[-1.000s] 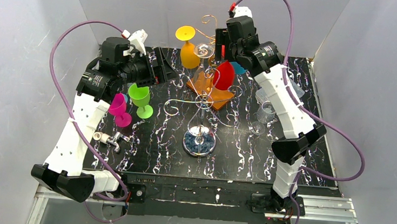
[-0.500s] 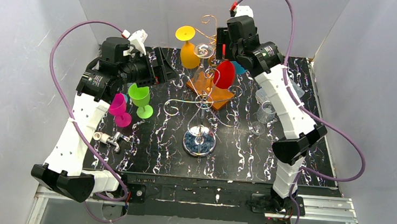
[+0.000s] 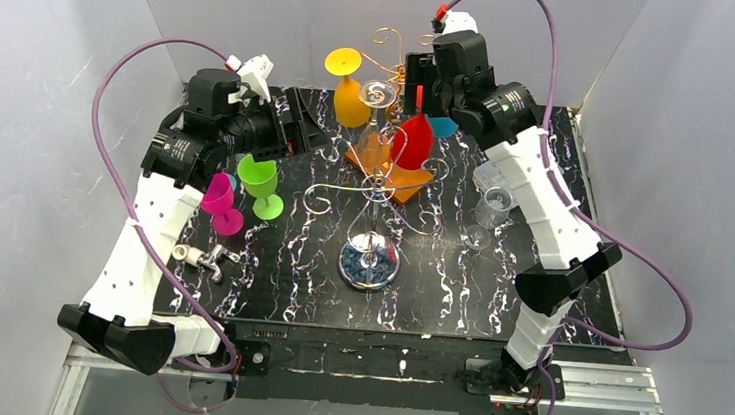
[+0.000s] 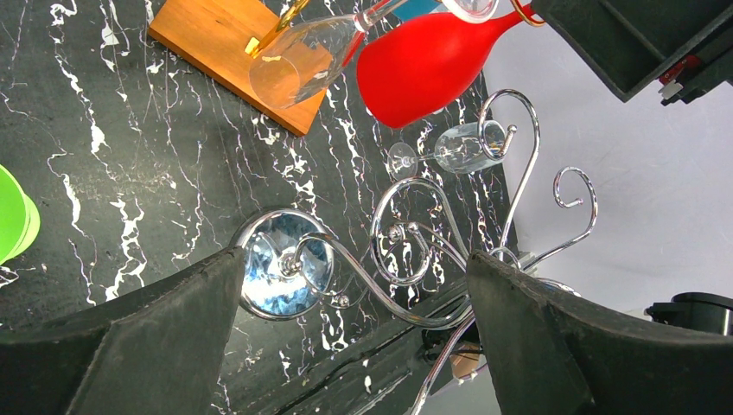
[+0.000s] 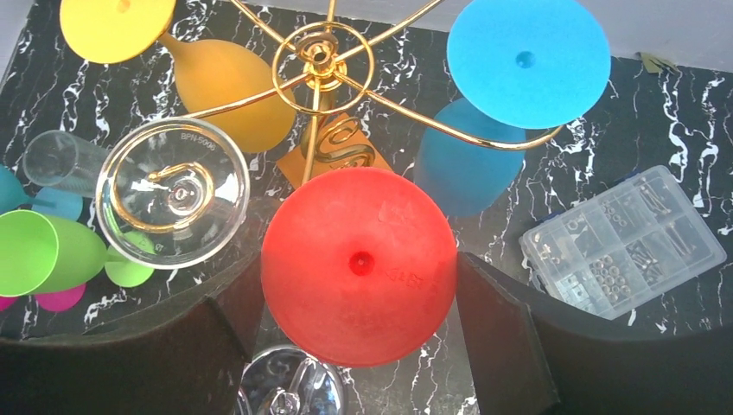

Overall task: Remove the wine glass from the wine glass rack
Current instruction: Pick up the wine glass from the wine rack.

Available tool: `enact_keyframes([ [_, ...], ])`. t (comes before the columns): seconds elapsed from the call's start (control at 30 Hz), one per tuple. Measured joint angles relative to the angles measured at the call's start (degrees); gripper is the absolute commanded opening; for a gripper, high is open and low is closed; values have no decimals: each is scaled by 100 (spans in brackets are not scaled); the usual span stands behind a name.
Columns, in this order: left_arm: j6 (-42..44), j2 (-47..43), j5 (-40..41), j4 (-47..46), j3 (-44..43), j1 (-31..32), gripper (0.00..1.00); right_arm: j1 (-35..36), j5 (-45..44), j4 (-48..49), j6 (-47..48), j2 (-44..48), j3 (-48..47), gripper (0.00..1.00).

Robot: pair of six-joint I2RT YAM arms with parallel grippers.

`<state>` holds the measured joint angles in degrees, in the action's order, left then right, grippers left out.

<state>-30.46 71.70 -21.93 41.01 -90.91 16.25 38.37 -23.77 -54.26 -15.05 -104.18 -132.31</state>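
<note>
The wine glass rack [image 3: 389, 51] is a gold wire tree [image 5: 318, 54] at the back middle of the table. Yellow [image 3: 351, 96], clear [image 3: 378, 93], red [image 3: 415, 139] and blue [image 3: 441, 126] wine glasses hang upside down from its arms. My right gripper [image 3: 417, 93] is above the red glass. In the right wrist view the red round foot [image 5: 359, 264] fills the gap of that gripper [image 5: 359, 281], and both fingers touch its rim. My left gripper [image 3: 300, 126] hangs wide open left of the rack; the left wrist view shows nothing in its gap [image 4: 354, 259].
A chrome scroll stand on a round bluish base [image 3: 369, 263] stands in front of the gold rack. An orange wooden block [image 3: 396, 175] lies under the gold rack. Green [image 3: 260, 183] and magenta [image 3: 221, 205] glasses stand left, a clear glass [image 3: 492, 208] and a parts box [image 5: 622, 242] right.
My right gripper has closed slightly onto the red glass's foot, and the right arm has shifted a little up and to the right. The left arm has not moved.
</note>
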Motion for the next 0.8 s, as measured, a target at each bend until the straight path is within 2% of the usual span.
enact_keyframes([
  [0.57,0,0,4,2,0,0,99,66,138,85,31,-114,-111,62],
  [0.8,0,0,4,2,0,0,99,68,-68,232,37,-208,-138,62],
])
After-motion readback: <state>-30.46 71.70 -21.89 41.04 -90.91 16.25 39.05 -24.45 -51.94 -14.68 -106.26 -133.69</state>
